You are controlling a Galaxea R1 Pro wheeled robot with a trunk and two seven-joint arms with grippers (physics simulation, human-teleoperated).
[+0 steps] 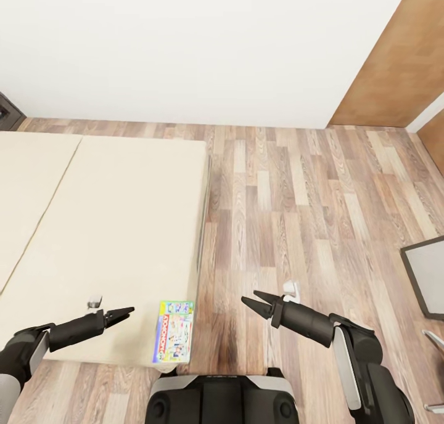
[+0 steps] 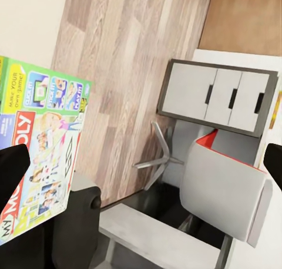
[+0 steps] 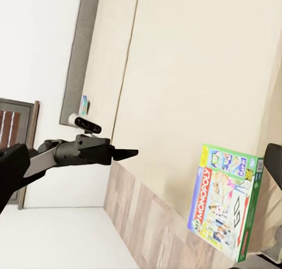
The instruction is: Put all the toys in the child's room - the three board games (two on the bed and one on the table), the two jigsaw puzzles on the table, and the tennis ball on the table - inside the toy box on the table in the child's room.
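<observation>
A green Monopoly board game (image 1: 174, 330) lies flat on the near right corner of the beige bed (image 1: 105, 227). It also shows as the board game (image 2: 41, 157) and the board game (image 3: 226, 201) in the wrist views. My left gripper (image 1: 126, 314) hovers open over the mattress just left of the box. Over the wood floor to the box's right, my right gripper (image 1: 250, 297) is open and points at it. A small bluish flat thing (image 3: 84, 104) lies near the grey headboard (image 3: 79, 57), too small to identify. The toy box, jigsaw puzzles and tennis ball are out of view.
The table's dark grey cabinet (image 1: 425, 276) with white fronts (image 2: 217, 96) stands at the right. A white-and-red chair (image 2: 226, 187) sits beside it on a grey star base (image 2: 157, 158). A white wall lies ahead and a wood panel (image 1: 401, 54) is at the far right. My base (image 1: 222, 399) is at the bed's foot.
</observation>
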